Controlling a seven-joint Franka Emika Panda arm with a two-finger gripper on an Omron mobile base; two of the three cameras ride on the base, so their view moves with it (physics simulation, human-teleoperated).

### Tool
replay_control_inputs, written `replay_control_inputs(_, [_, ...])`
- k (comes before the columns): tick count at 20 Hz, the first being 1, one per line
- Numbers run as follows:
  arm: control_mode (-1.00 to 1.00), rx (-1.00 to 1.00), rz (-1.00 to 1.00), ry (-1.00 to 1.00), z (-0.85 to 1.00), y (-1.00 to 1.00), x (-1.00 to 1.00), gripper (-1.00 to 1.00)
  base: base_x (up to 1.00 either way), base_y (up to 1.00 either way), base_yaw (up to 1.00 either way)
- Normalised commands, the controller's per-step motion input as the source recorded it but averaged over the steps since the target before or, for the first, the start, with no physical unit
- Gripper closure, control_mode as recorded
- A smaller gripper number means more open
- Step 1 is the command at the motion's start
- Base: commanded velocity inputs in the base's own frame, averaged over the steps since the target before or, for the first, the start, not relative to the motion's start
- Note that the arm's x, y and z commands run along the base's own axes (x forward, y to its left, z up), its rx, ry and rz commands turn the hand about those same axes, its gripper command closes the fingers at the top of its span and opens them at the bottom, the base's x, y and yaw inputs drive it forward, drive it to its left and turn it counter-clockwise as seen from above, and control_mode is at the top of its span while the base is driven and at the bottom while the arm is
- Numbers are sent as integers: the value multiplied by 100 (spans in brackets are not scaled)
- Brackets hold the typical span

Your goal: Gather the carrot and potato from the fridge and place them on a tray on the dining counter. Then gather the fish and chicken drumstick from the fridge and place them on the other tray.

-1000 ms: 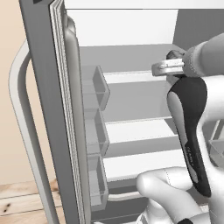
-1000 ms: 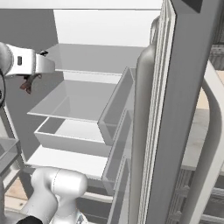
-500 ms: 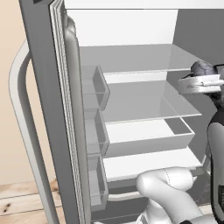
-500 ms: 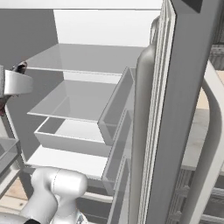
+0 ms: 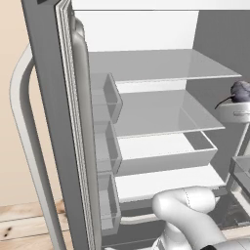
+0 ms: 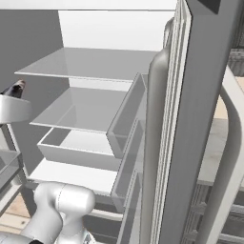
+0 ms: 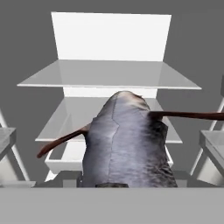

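Note:
A grey fish (image 7: 124, 144) with thin reddish fins lies along my gripper and covers its fingertips in the hand view. In the left base view the fish (image 5: 240, 91) sits on top of the white hand at the right edge, in front of the fridge's right wall; my gripper (image 5: 238, 101) is shut on it. From the other side the fish (image 6: 17, 88) and gripper (image 6: 14, 97) appear at the left edge. The carrot, potato, chicken drumstick and trays are out of view.
The fridge stands open with bare glass shelves (image 5: 156, 66) and a white drawer (image 5: 166, 151) below. One door with bins (image 5: 105, 97) stands to the left, another on the right in the right base view. My arm's white base (image 5: 185, 210) sits low in front.
My hand has drawn back out of the fridge with the fish, sliding to the right edge of the left base view and the left edge of the right base view.

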Motion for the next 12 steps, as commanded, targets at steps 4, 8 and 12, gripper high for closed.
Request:
replay_control_inputs(4, [-100, 0, 0, 0, -4, 6, -22, 100, 0, 0, 0])
replay_control_inputs(8, [100, 0, 0, 0, 0, 0, 0, 100, -41, 32, -6])
replay_control_inputs(12, [100, 0, 0, 0, 0, 0, 0, 100, -25, 37, -19])
